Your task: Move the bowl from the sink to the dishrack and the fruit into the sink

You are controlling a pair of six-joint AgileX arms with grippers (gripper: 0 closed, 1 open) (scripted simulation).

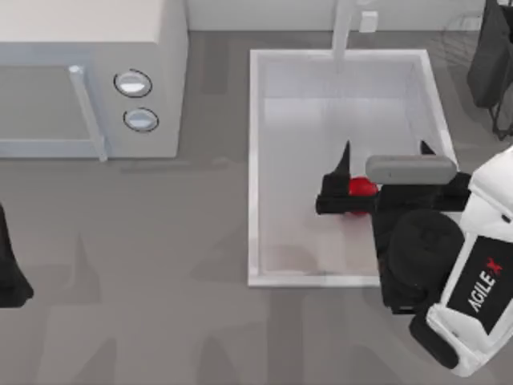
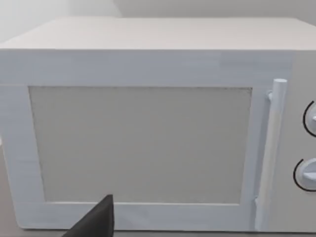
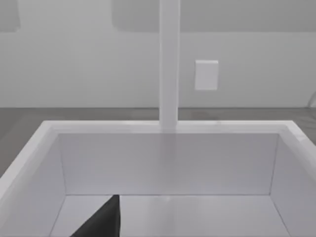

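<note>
The white sink fills the middle right of the table, its faucet at the far rim. A small red fruit lies in the basin, partly hidden under my right arm. My right gripper hovers over the sink, open, its two dark fingers spread wide and the fruit free between and behind them. In the right wrist view one dark finger shows above the sink's floor, facing the faucet. The dishrack's thin grey wires stand at the far right corner. The bowl is out of view.
A white microwave with two round knobs occupies the far left; the left wrist view faces its door. My left gripper is parked at the left edge. A solid black block stands by the dishrack.
</note>
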